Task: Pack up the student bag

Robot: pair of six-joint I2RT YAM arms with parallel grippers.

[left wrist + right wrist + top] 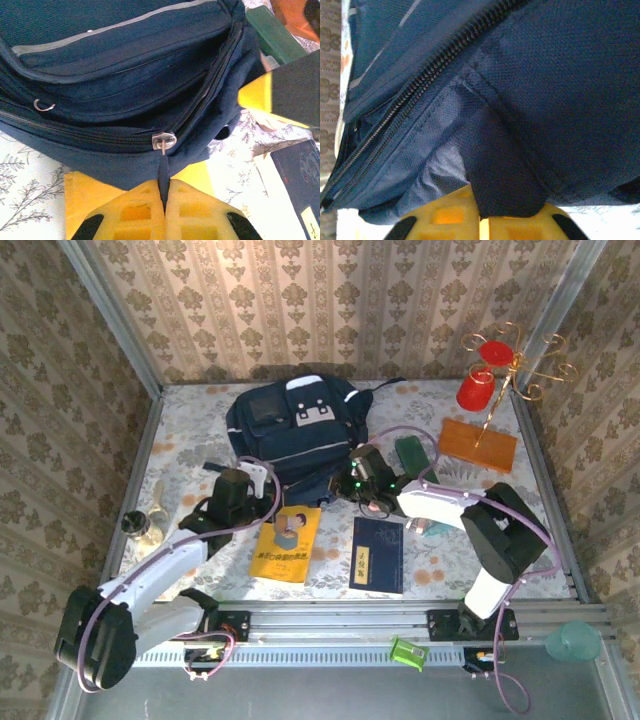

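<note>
**Bag (pixel 295 420) lying at the back-centre of the table (pixel 185 450), both arms at its near edge.** The left gripper (pixel 163 192) is fully closed on the dark zip pull (pixel 162 170), which hangs from the slider (pixel 164 140). The right gripper (pixel 480 212) is closed on a fold of bag fabric beside the zip (pixel 415 107).

Judged step: opening the zip. To do it well, the left arm should draw the pull along the line of the teeth, not away from the bag. The right arm should hold the cloth taut against that pull so the slider runs without bunching.

Room: bare table lies left of the bag. A yellow book (pixel 286 544) and a blue book (pixel 377 553) lie just nearer the arms' bases. A green box (pixel 410 452) sits close by the right gripper, and walls enclose three sides.
</note>
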